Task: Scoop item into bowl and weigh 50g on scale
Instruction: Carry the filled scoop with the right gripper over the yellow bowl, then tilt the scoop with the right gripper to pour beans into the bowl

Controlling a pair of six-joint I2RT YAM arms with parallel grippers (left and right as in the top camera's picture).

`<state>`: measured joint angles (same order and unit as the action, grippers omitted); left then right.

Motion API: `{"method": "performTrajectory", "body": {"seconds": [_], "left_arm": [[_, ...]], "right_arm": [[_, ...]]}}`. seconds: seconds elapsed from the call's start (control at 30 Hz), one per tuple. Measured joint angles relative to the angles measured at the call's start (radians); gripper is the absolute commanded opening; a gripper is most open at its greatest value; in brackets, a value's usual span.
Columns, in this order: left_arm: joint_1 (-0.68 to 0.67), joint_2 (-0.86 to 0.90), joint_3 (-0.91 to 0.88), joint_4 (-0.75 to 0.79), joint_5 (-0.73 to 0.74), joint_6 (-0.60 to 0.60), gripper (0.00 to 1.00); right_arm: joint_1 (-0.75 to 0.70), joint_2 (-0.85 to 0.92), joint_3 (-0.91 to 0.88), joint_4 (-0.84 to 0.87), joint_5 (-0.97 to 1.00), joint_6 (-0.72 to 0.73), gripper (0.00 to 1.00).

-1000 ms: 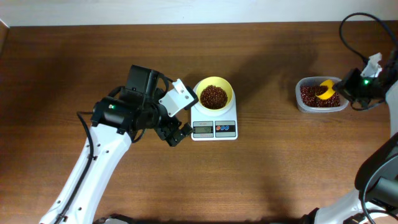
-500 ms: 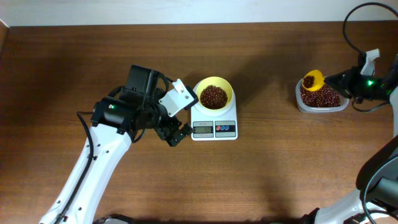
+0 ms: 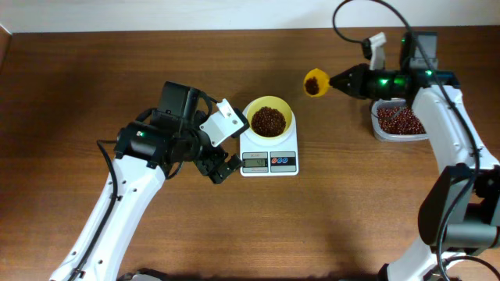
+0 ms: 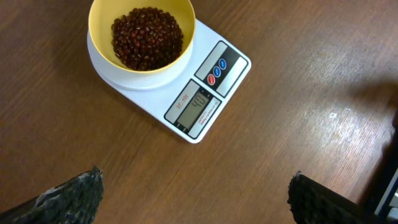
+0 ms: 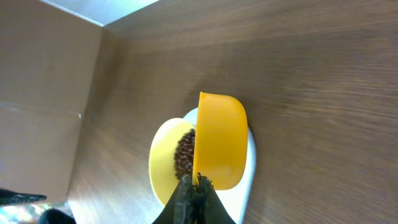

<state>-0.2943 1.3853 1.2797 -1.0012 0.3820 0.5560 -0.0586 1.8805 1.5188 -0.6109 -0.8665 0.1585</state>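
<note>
Beans (image 3: 268, 121) heap in the bowl (image 3: 287, 111), left of the right pincer (image 3: 333, 80) clamping a scoop (image 3: 315, 82), handle hidden; left pincer (image 4: 196, 196) gapes.

Robot lab bench: wood-grain table (image 3: 351, 218), pale wall (image 3: 234, 14) behind, left arm (image 3: 117, 207), right arm (image 3: 445, 133) mounted alongside.

You have the pale yellow bowl (image 3: 287, 110) sitting upright on the round platform of the scale (image 3: 269, 162), about half full of dark reddish-brown beans (image 3: 268, 120). The flat white scale lies mid-table, with its grey display and red and blue buttons along the front.
</note>
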Motion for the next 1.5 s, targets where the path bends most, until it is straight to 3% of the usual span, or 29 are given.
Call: {"method": "performTrajectory", "body": {"seconds": [0.47, 0.57, 0.93, 1.27, 1.5], "left_arm": [[0.0, 0.0, 0.0, 0.0, 0.0, 0.0, 0.99], [0.0, 0.0, 0.0, 0.0, 0.0, 0.0, 0.99], [0.0, 0.0, 0.0, 0.0, 0.0, 0.0, 0.99], [0.0, 0.0, 0.0, 0.0, 0.0, 0.0, 0.99], [0.0, 0.0, 0.0, 0.0, 0.0, 0.0, 0.99]], "right_arm": [[0.222, 0.0, 0.0, 0.011, 0.077, -0.023, 0.04], [0.263, 0.0, 0.0, 0.011, 0.111, -0.117, 0.04], [0.27, 0.0, 0.0, 0.011, 0.243, -0.692, 0.04], [0.316, 0.0, 0.0, 0.011, 0.25, -0.938, 0.04], [0.322, 0.0, 0.0, 0.011, 0.25, -0.969, 0.04]]}}
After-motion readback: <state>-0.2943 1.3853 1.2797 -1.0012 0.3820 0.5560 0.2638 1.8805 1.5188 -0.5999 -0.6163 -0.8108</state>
